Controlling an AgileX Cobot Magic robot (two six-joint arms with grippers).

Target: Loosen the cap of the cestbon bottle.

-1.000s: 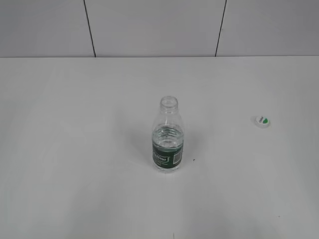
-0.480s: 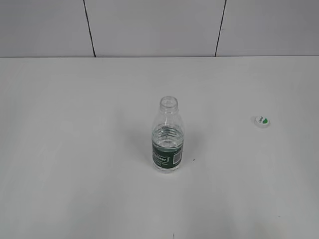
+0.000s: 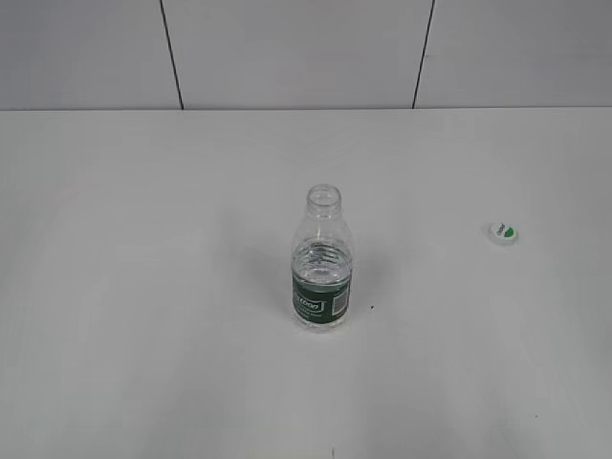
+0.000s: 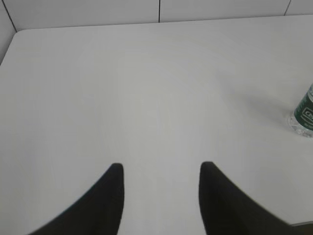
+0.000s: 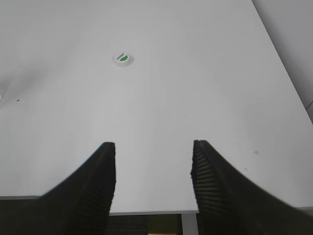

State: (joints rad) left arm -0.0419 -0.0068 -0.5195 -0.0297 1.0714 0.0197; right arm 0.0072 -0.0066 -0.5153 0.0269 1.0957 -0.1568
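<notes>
The cestbon bottle (image 3: 322, 261) stands upright mid-table with its neck bare, clear with a dark green label; its base (image 4: 302, 116) shows at the right edge of the left wrist view. The white cap (image 3: 503, 232) with a green mark lies flat on the table to the bottle's right, and the cap (image 5: 122, 58) shows far ahead in the right wrist view. My left gripper (image 4: 161, 169) is open over bare table, far left of the bottle. My right gripper (image 5: 154, 147) is open with nothing in it near the table's front edge. Neither arm shows in the exterior view.
The white table (image 3: 143, 239) runs back to a grey panelled wall (image 3: 287, 48). The table's front edge (image 5: 146, 213) and a leg below it show between the right fingers. Its right edge (image 5: 281, 73) runs close by.
Bottle and cap have not moved in the exterior view.
</notes>
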